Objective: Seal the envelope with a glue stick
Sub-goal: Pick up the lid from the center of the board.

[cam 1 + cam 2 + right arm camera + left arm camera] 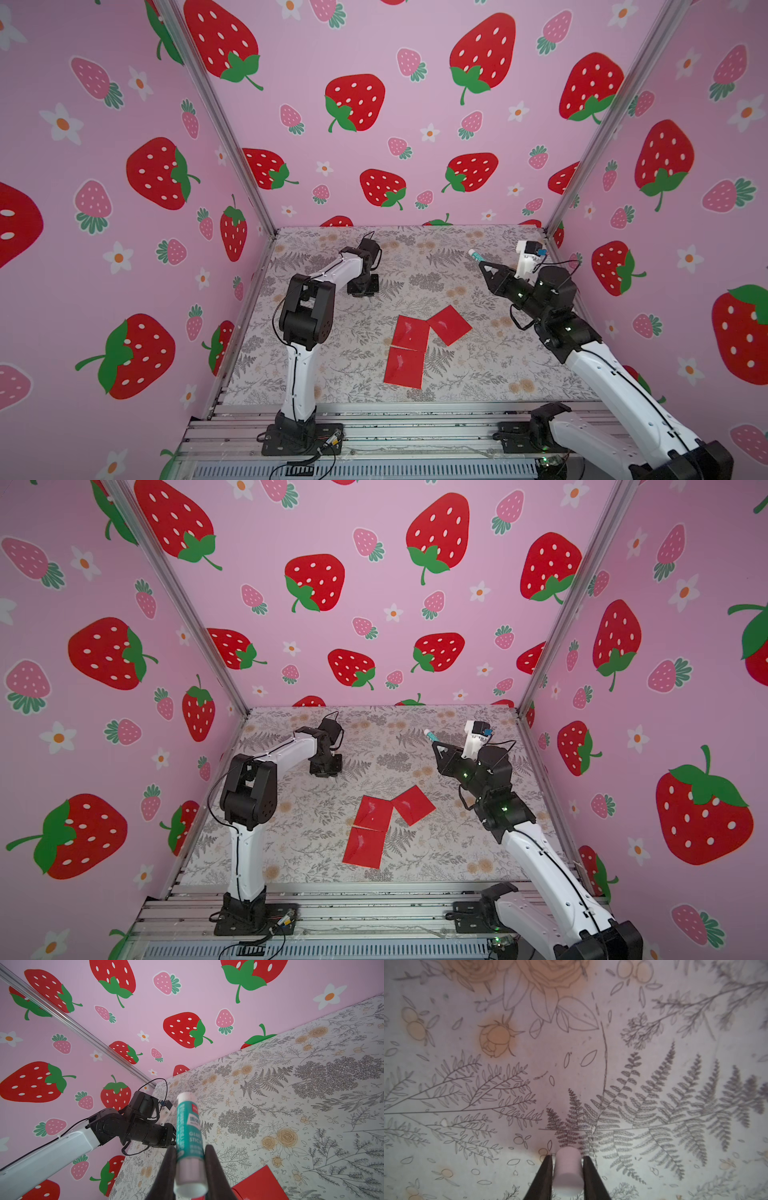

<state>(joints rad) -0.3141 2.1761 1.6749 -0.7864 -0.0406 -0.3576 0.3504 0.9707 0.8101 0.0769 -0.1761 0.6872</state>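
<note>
right end effector clenched on the glue stick, above the bench at 2 o'clock

light, stiff, slick tube: best gripped low on the barrel, tip free. all but the left wrist view show the bare tip. only the left wrist view shows a white cap between the left end effector fingers; squeezed or freed, i cannot tell. red envelopes lie near centre.

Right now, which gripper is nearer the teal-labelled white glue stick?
Right. The right gripper is shut on the glue stick, raised over the floral table's far right; the left gripper is apart, low over its left side, a small white cap between its jaws.
</note>
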